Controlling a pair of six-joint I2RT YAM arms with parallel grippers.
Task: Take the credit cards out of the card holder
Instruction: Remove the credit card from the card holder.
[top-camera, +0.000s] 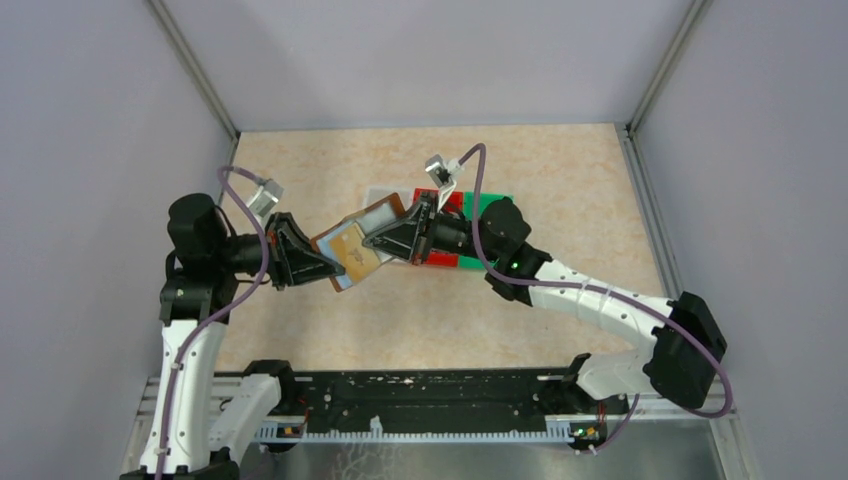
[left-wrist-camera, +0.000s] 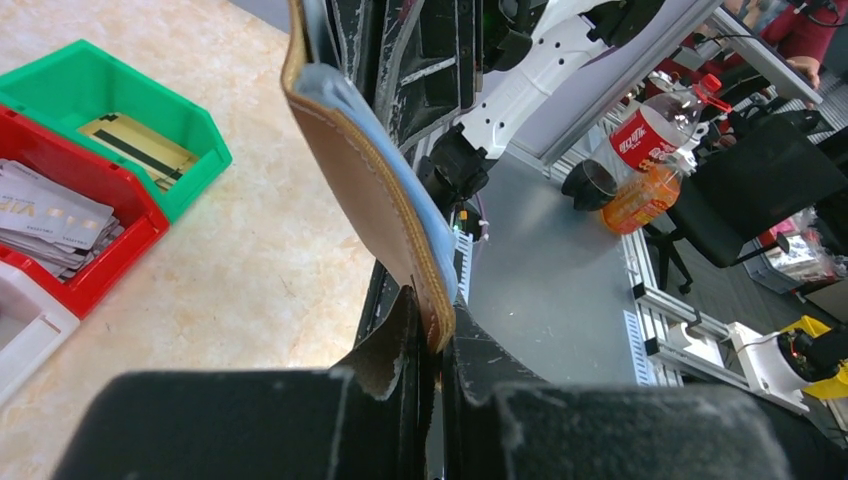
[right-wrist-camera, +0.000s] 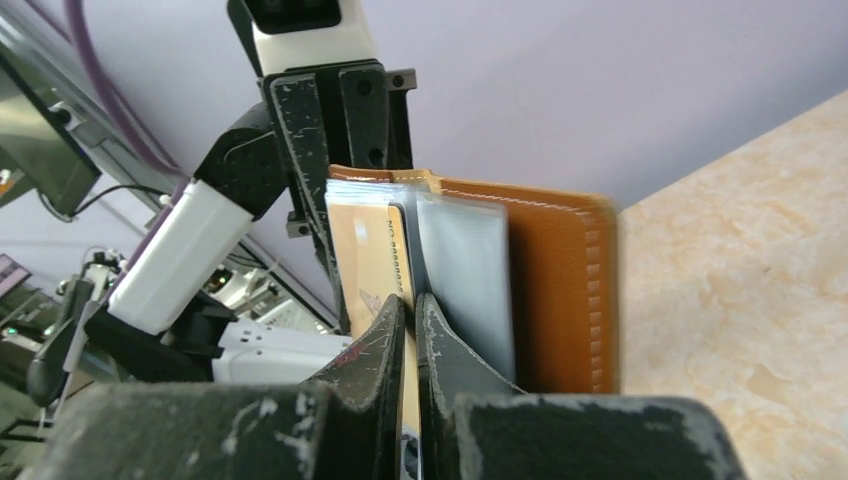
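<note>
The brown card holder (top-camera: 352, 240) hangs open in the air between both arms. My left gripper (top-camera: 330, 272) is shut on its lower edge; in the left wrist view (left-wrist-camera: 432, 345) the brown stitched cover (left-wrist-camera: 370, 190) stands upright between my jaws. My right gripper (top-camera: 372, 242) is shut on a gold credit card (right-wrist-camera: 365, 250) that sticks out of a pale bluish sleeve (right-wrist-camera: 465, 275) of the holder (right-wrist-camera: 565, 290). More credit cards lie in the bins: silvery-white ones (left-wrist-camera: 45, 215) in the red bin, a gold one (left-wrist-camera: 140, 145) in the green bin.
A red bin (left-wrist-camera: 120, 245), a green bin (left-wrist-camera: 190, 130) and a white bin (left-wrist-camera: 30, 330) stand side by side on the beige table, behind my right gripper in the top view (top-camera: 470, 205). The black rail (top-camera: 420, 405) runs along the near edge.
</note>
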